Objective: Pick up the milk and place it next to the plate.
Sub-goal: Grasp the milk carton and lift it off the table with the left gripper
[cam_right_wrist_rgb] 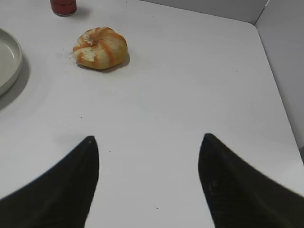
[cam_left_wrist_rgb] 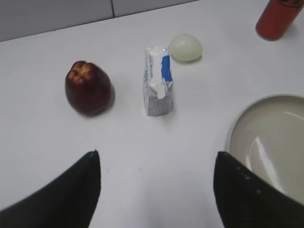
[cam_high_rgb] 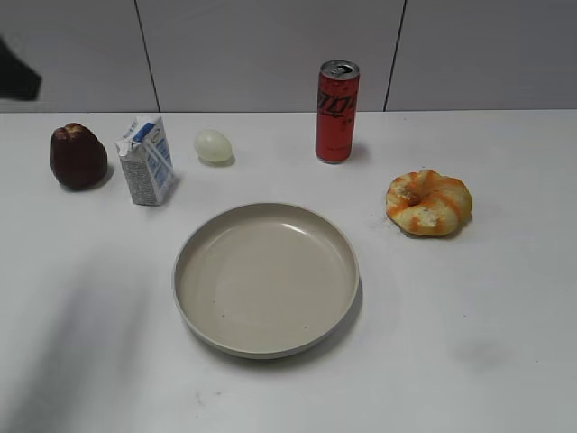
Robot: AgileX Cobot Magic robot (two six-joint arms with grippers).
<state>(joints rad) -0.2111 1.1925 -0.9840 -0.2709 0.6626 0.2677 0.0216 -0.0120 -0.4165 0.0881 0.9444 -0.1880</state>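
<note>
We see the left gripper with its jaws spread apart, empty, above bare table. Ahead of it the milk carton stands upright, apart from the plate, between a dark red apple and a pale egg. The right gripper is likewise spread, holding nothing; beyond it lie a glazed bun and a red can
</note>
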